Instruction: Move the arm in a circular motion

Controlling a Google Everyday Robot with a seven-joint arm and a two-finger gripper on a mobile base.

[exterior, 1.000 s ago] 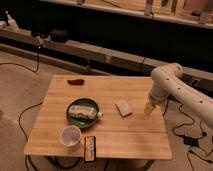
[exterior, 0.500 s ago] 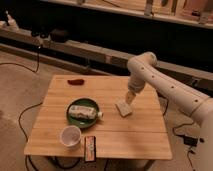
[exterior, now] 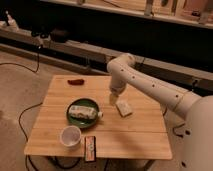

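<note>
The arm (exterior: 150,86) is large, white and jointed, with small dark dots. It reaches from the right edge across the wooden table (exterior: 60,130). Its rounded elbow (exterior: 121,64) is above the table's back part. From there the narrow pale tip hangs down, and the gripper (exterior: 113,99) sits well above the tabletop. It is beside a pale sponge-like block (exterior: 123,108) and to the right of a green plate (exterior: 74,119).
The green plate holds a plastic bottle (exterior: 84,112). A white cup (exterior: 70,135) and a dark snack bar (exterior: 90,148) are near the front edge. A small red object (exterior: 76,82) lies at the back left. Cables (exterior: 25,112) run over the floor. A dark bench stands behind.
The arm has swung left across the table. Its elbow has moved from the right edge to above the middle, and the tip has gone from right of the pale block to its left.
</note>
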